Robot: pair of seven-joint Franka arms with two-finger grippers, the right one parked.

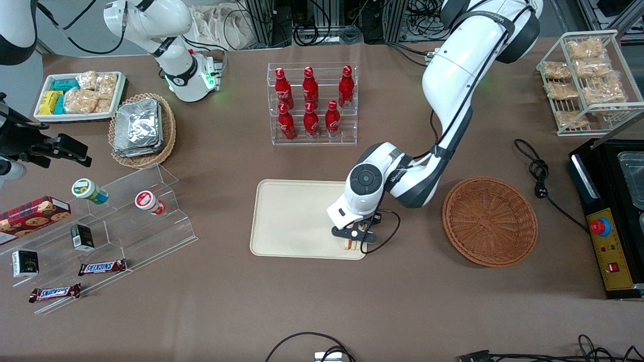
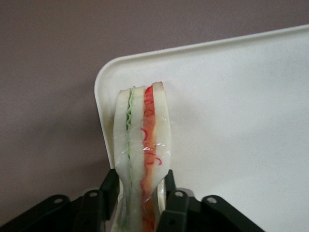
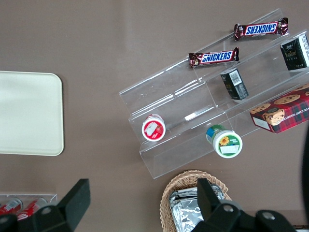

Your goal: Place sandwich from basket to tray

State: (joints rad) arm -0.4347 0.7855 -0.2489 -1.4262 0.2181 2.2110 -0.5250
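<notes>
My left gripper (image 1: 352,240) is over the corner of the cream tray (image 1: 287,216) that lies nearest the front camera on the basket's side. It is shut on the sandwich (image 2: 142,145), a white bread wedge with green and orange-red filling, which is pinched between the black fingers (image 2: 110,186). In the front view the sandwich (image 1: 349,244) shows just below the gripper, low over the tray. In the left wrist view the tray (image 2: 241,121) and its rounded corner lie under the sandwich. The reddish-brown wicker basket (image 1: 489,221) stands empty beside the tray, toward the working arm's end.
A clear rack of red bottles (image 1: 312,103) stands farther from the front camera than the tray. A clear stepped stand with snacks (image 1: 100,226), a tan basket of foil packs (image 1: 142,129) and a white snack tray (image 1: 80,95) lie toward the parked arm's end. A black cable (image 1: 541,176) and black machine (image 1: 611,216) flank the basket.
</notes>
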